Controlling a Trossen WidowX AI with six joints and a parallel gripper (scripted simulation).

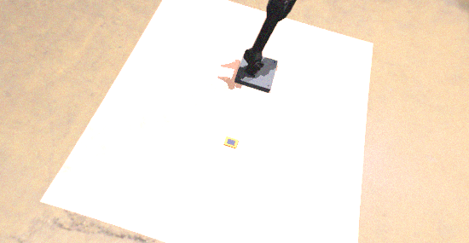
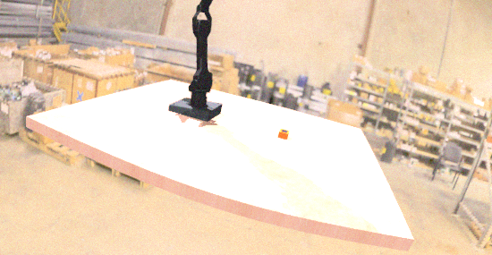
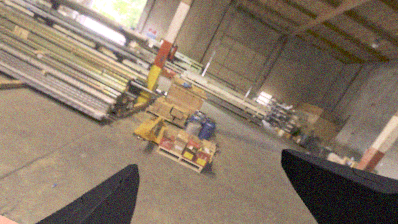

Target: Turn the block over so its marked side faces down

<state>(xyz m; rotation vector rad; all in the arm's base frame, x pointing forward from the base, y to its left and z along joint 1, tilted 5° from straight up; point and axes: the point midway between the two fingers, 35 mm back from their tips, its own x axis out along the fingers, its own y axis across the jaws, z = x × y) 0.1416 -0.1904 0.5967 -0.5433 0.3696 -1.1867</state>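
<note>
The block (image 1: 231, 142) (image 2: 283, 134) is small and orange-red, and rests on the white table (image 1: 298, 149) (image 2: 134, 143). Its top face is yellow with a dark blue-purple mark, so the marked side faces up. My gripper (image 3: 211, 164) shows in the wrist view as two black fingers standing wide apart with nothing between them. It is open. The wrist view looks out over the warehouse floor, and the block does not show there. The fingers are outside the top and exterior views, above their top edges; the arm rises high above the table, away from the block.
The arm's dark base plate (image 1: 266, 78) (image 2: 192, 110) stands on the table, behind the block in the top view and left of it in the exterior view. The table's front edge (image 2: 224, 204) shows in the exterior view. Shelves, boxes and a chair stand beyond the table.
</note>
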